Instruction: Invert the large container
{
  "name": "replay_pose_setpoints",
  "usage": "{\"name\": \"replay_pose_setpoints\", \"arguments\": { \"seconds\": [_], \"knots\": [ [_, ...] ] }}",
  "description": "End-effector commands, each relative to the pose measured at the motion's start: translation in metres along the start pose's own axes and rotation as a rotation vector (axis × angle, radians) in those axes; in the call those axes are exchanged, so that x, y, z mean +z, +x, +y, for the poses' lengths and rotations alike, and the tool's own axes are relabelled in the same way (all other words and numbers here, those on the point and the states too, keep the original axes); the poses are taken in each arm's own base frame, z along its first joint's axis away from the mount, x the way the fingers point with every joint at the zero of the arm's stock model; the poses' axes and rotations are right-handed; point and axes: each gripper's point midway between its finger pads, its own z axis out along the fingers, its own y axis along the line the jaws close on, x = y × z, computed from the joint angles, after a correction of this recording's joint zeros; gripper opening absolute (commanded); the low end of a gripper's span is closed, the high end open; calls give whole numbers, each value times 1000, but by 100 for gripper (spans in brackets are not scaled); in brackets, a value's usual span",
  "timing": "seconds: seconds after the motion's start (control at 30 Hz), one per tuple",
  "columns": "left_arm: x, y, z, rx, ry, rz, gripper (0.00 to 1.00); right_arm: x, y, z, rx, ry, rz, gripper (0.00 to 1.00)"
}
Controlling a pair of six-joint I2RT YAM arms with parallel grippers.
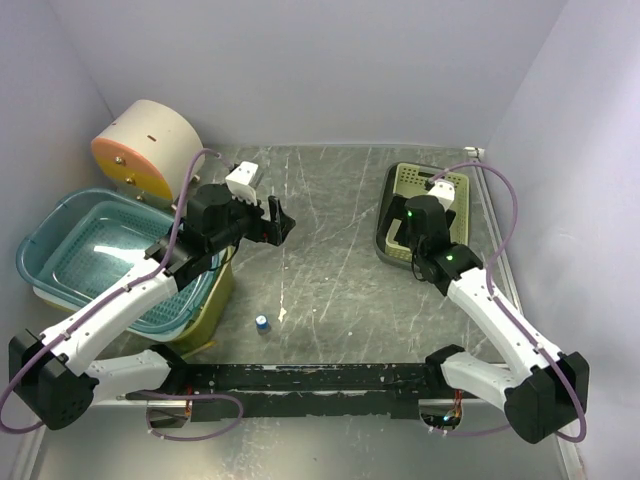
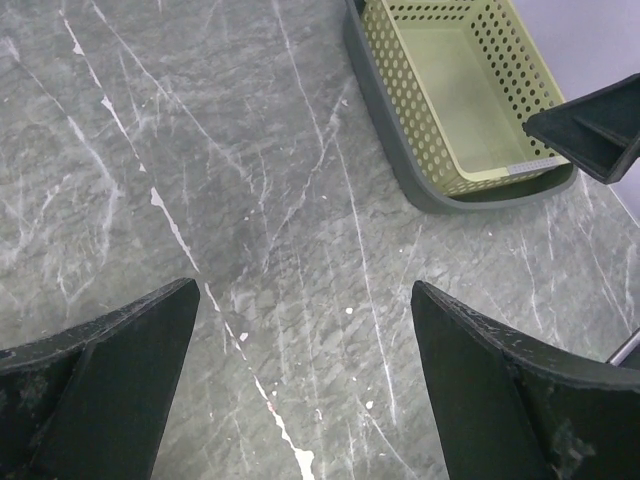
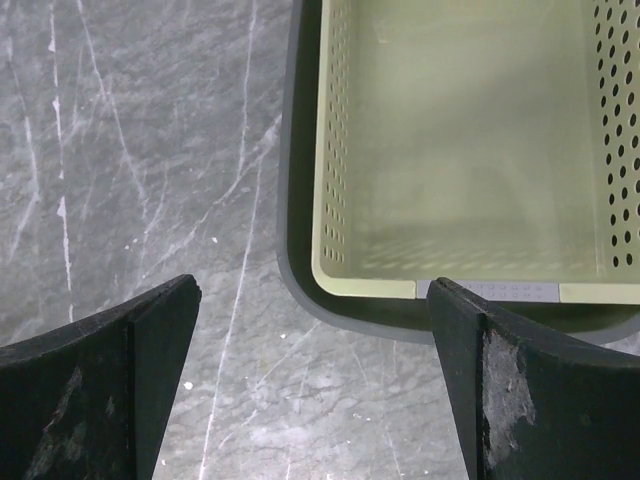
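My right pincer gapes wide, the green basket (nested, I think, in a grey tray) just ahead. My left pincer, also wide, hangs well apart.

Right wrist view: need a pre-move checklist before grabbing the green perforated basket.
1. Right gripper fingers open: ok.
2. Pale green perforated plastic basket upright, not yet flipped: ok.
3. Basket empty: ok, nothing shows inside.
4. Fingers straddling its near wall: not yet. The corner sits between them, but they are still well above it.
5. Left gripper clear of the basket: ok, open over the grey marbled table.
6. Small blue-capped object out of the way: ok, near the arm bases.
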Motion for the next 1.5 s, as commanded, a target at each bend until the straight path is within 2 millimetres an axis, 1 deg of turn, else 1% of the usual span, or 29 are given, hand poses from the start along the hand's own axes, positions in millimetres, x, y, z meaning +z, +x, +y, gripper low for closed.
{"name": "replay_pose_setpoints", "arguments": {
  "seconds": [0.0,0.13,0.2,0.27,0.33,0.43,0.5,0.57,0.63,0.7,0.73,0.77,0.87,0.97,1.03,1.1,1.17,1.23,1.27,1.33,1.4,1.43,1.47],
  "knots": [
    [-4,-8,-12,-4,59,-31,99,-7,-10,1,31,-19,-42,99],
    [-3,-4,-12,9,62,-6,99,-6,-5,-1,25,-13,-30,99],
    [-3,-4,-14,18,83,-16,99,-5,-3,-2,11,-10,-19,99],
    [-1,3,-20,38,109,-15,99,-2,1,-3,11,4,-6,99],
    [3,15,-32,77,109,12,99,2,0,-4,21,27,-9,99],
    [13,36,-63,167,113,76,99,13,-12,6,-2,14,-27,99],
    [18,45,-74,167,120,114,99,26,-23,10,2,50,-36,99],
    [20,47,-75,143,118,117,99,49,-32,5,23,110,20,97],
    [17,44,-74,120,111,104,99,78,-30,-3,55,146,113,87],
    [11,41,-71,113,97,95,99,105,-26,-8,74,157,196,65],
    [9,40,-69,113,89,93,99,117,-21,-12,72,173,231,61],
    [7,41,-66,115,75,93,99,126,-18,-15,64,192,254,59],
    [2,43,-58,116,40,107,99,147,-5,-21,8,228,303,59],
    [-1,48,-52,113,16,118,99,164,7,-16,-30,192,340,67],
    [-2,53,-48,118,2,134,99,170,12,-16,-44,197,360,69],
    [-2,58,-47,115,-4,147,99,174,15,-17,-52,199,367,67],
    [-3,60,-48,112,6,152,99,175,16,-17,-50,201,364,62],
    [-3,60,-50,106,19,147,99,175,17,-18,-47,200,360,53],
    [-4,60,-51,106,24,146,99,175,18,-17,-48,195,360,44],
    [-4,61,-51,105,25,146,99,173,15,-17,-47,194,357,20],
    [-4,62,-49,107,20,150,99,168,9,-14,-48,180,348,3],
    [-4,62,-49,108,18,151,99,164,0,-12,-49,173,332,0],
    [-4,62,-49,111,16,154,99,158,-9,-10,-50,170,317,0]
  ]
}}
